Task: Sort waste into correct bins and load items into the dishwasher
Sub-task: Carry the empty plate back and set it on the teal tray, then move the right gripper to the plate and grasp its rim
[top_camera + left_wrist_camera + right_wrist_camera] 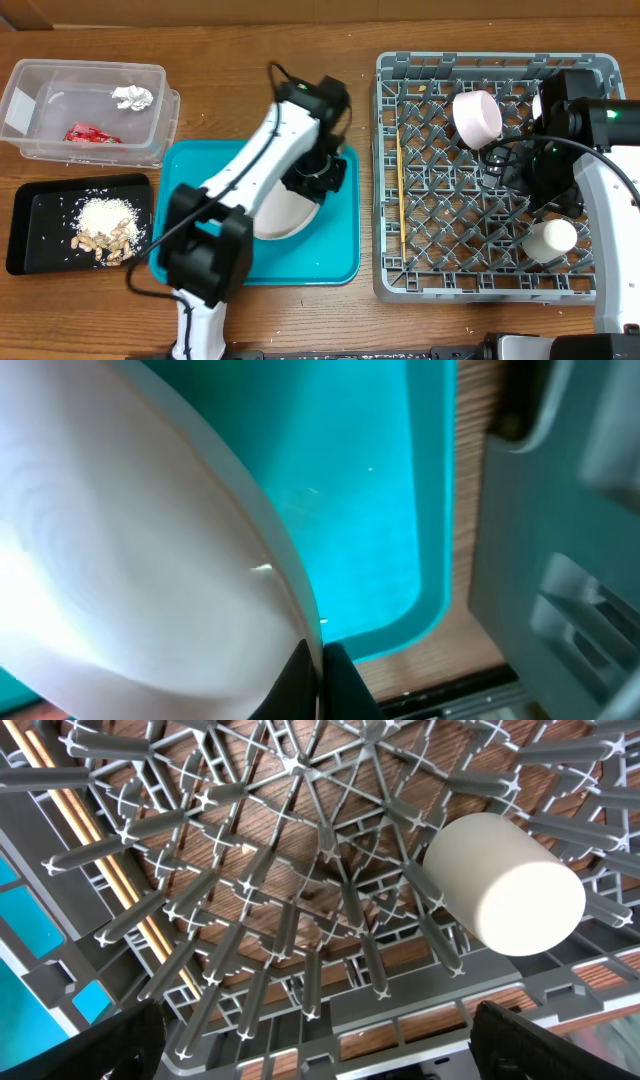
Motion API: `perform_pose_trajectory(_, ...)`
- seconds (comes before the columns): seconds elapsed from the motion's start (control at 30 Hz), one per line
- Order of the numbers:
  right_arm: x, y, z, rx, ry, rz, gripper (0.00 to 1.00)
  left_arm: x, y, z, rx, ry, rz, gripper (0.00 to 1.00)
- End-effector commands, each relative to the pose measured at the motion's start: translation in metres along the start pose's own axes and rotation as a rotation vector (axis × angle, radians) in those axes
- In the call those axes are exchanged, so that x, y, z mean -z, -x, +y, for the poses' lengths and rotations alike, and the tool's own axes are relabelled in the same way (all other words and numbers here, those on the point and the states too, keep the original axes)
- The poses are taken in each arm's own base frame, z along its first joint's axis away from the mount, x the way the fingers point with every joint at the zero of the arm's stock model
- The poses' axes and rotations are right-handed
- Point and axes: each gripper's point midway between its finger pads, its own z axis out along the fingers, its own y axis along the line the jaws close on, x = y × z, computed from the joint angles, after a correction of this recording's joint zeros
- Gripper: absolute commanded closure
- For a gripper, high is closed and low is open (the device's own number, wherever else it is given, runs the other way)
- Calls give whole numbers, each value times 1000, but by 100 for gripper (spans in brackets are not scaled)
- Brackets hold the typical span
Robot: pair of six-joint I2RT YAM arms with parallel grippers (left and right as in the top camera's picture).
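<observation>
My left gripper (pixel 320 672) is shut on the rim of the round white plate (pixel 130 560), which is tilted over the teal tray (pixel 365 510); the plate also shows in the overhead view (pixel 280 215). My right gripper (pixel 320 1045) is open and empty above the grey dish rack (pixel 390 270), near the small white cup (pixel 505 885). The rack holds a pink cup (pixel 477 117), the white cup (pixel 552 238) and chopsticks (pixel 400 190); another white item (pixel 539 102) is partly hidden by the right arm. The carrot is not in view.
The clear tub (pixel 35 90) at the back left holds the foil ball (pixel 132 97) and the red sauce packet (pixel 90 133). The black tray (pixel 40 215) at the front left holds rice (pixel 105 214) and nut scraps (pixel 105 243).
</observation>
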Motion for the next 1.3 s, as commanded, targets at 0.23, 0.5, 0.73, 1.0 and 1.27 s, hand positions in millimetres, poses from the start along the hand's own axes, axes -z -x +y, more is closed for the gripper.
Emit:
perform_pose_trajectory(0.23, 4, -1, -3, -5, -2, -23, 0, 17, 10, 17, 51, 45, -45, 52)
perform_pose_trajectory(0.5, 6, 3, 4, 4, 36, -36, 0, 100, 12, 75, 180, 98, -287, 46)
perform_pose_trajectory(0.73, 51, 4, 102, 268, 488, -110, 0, 185, -37, 143, 408, 83, -532, 0)
perform_pose_trajectory(1.0, 68, -38, 218, 635, 641, -198, 0, 200, -86, 182, 592, 3, -528, 0)
perform_pose_trajectory(1.27, -5, -77, 275, 716, 469, -60, 0, 195, -88, 185, 605, 3, -506, 0)
